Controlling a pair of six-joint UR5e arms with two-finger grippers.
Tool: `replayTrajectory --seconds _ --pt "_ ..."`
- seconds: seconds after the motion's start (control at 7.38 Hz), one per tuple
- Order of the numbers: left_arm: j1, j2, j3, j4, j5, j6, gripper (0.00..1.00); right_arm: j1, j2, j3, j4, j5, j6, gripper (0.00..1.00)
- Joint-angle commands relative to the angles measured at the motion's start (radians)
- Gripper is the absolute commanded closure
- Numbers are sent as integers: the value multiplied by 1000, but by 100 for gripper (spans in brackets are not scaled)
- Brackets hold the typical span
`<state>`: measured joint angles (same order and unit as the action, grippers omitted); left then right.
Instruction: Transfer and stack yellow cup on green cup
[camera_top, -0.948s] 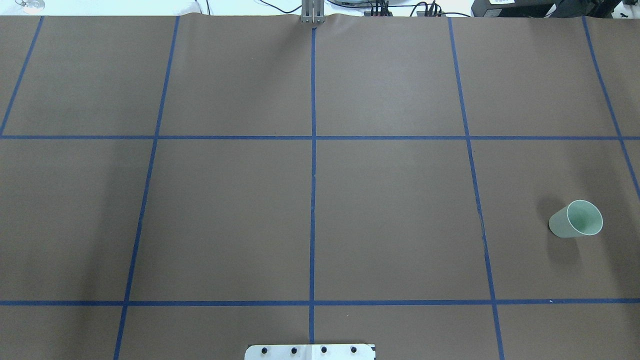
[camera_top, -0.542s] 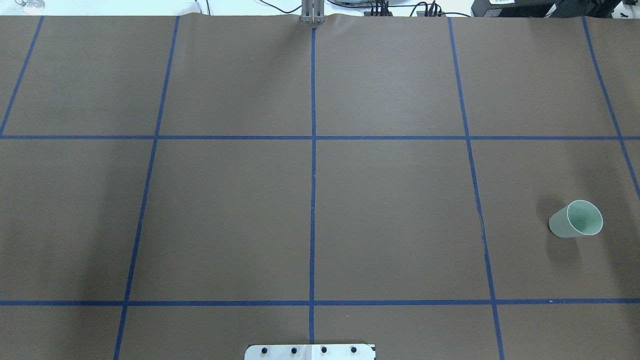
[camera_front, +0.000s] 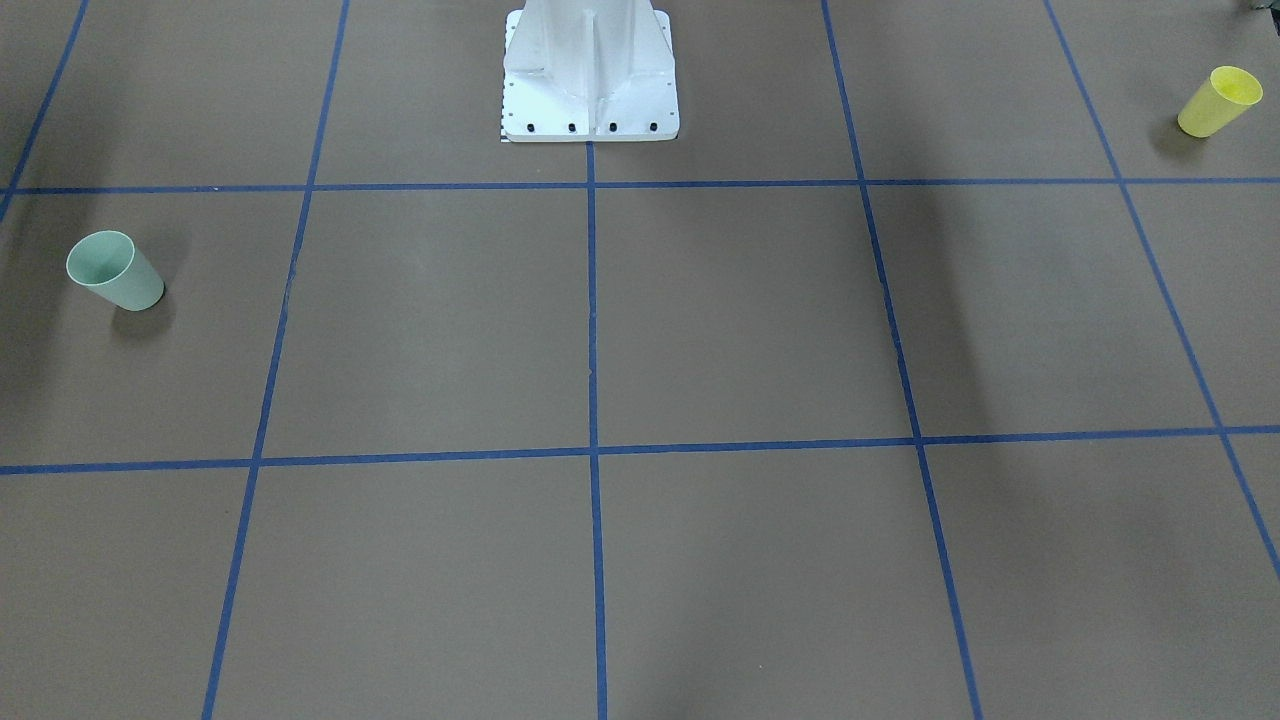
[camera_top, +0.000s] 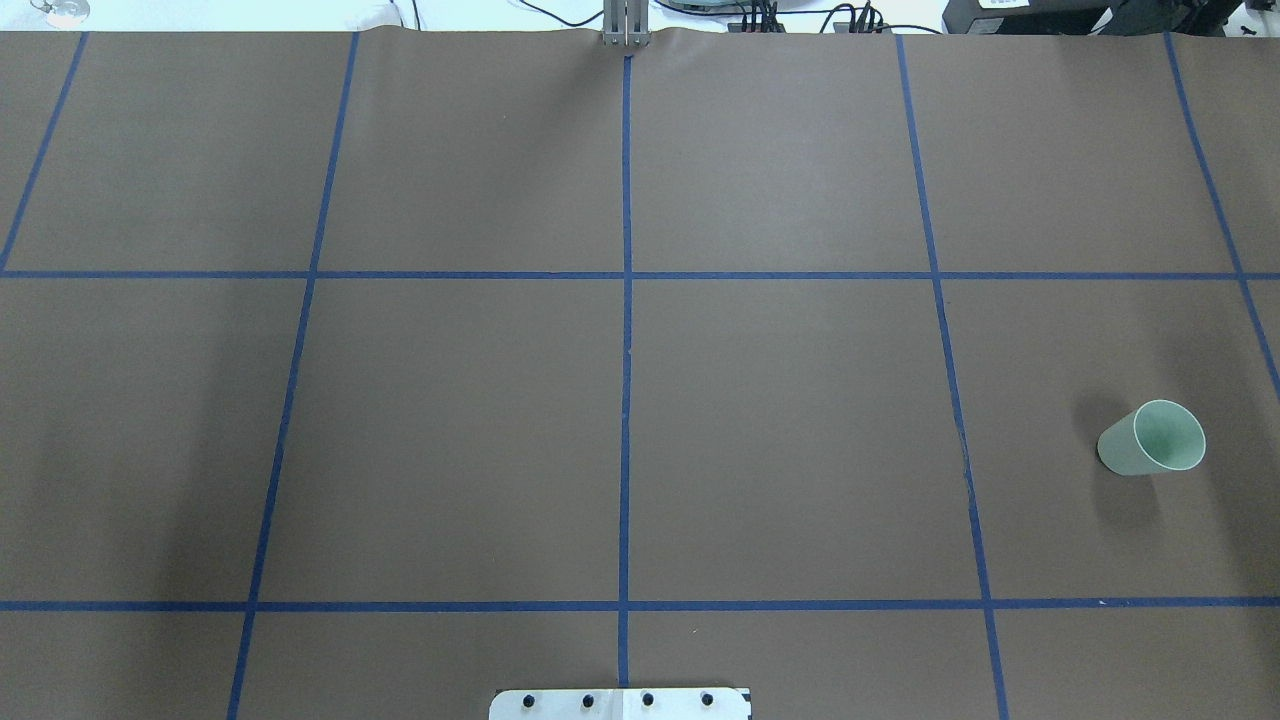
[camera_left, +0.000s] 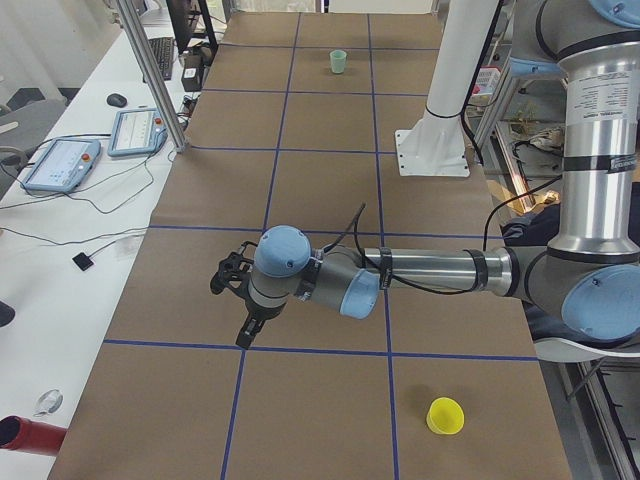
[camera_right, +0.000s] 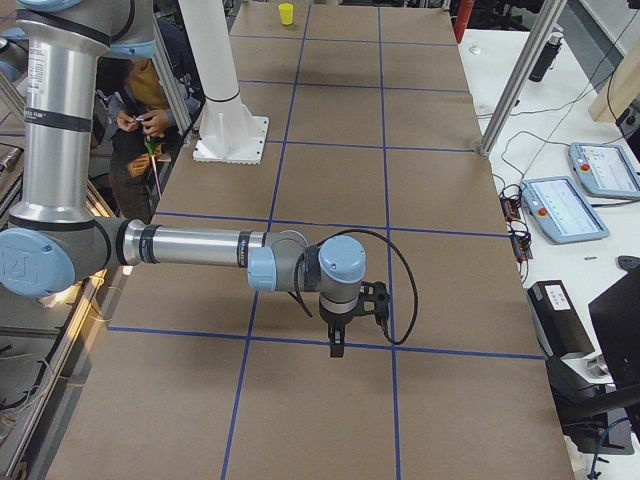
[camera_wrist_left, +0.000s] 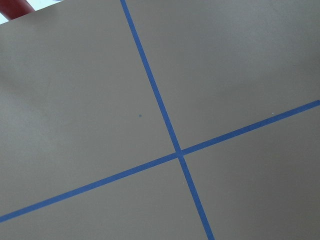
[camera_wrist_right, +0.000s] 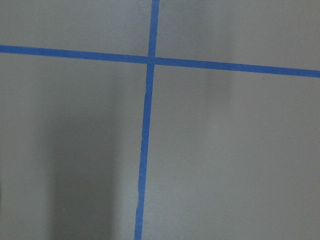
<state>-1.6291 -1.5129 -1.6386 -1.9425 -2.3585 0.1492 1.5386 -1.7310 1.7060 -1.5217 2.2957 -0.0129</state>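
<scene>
The yellow cup (camera_front: 1218, 100) stands upright, mouth up, in the upper right corner of the front-facing view. In the left-side view (camera_left: 445, 415) it sits at lower right. The left gripper (camera_left: 243, 336) is at left of centre in that view, up and to the left of the cup and well apart from it, with a tape (camera_left: 300, 350) line between them. Its fingers point down over the table (camera_left: 320, 180).

The green cup (camera_top: 1150, 438) stands mouth up near the right edge of the overhead view. It is at the left edge of the front-facing view (camera_front: 115, 270) and small at the top of the left-side view (camera_left: 338, 61). The two cups are at opposite ends of the table, far apart.

What shows of each cup's inside is bare.

The right gripper (camera_right: 337, 345) shows in the right-side view, just below centre, fingers pointing down close to a tape crossing. The yellow cup (camera_right: 286, 13) is far from it, at the top of that frame.

Each gripper appears only in a side view, so I cannot tell whether its jaws are apart or together. Nothing shows between the fingers, and neither gripper touches a cup.

Both wrist views show only brown paper and crossing tape lines, apart from a red object (camera_wrist_left: 15, 6) in the upper left corner of the left one. The white base (camera_front: 590, 70) stands at top centre of the front-facing view. A seated person (camera_right: 140, 115) is at upper left of the right-side view.
</scene>
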Motion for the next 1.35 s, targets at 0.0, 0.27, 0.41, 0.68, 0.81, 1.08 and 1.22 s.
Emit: replayTrajectory --seconds 0.0,0.27,0.41,0.68,0.81,1.08,1.22 --pt "0 6 -3 -36 2 -64 0 0 -21 1 0 -1 -1 0" --pt "-2 60 -52 -140 48 -423 0 0 -41 3 0 5 -2 0" --pt "5 119 -96 -264 185 -633 0 0 -47 3 2 4 -4 0" --pt "21 163 -144 -303 321 -809 0 0 -58 1 2 1 -4 0" --pt "58 183 -168 -302 440 -924 0 0 -59 1 2 4 -2 0" --pt "139 262 -226 -302 712 -1138 0 0 -59 0 0 4 -4 0" --pt "141 307 -239 -297 798 -1208 0 0 -59 -2 0 2 -4 0"
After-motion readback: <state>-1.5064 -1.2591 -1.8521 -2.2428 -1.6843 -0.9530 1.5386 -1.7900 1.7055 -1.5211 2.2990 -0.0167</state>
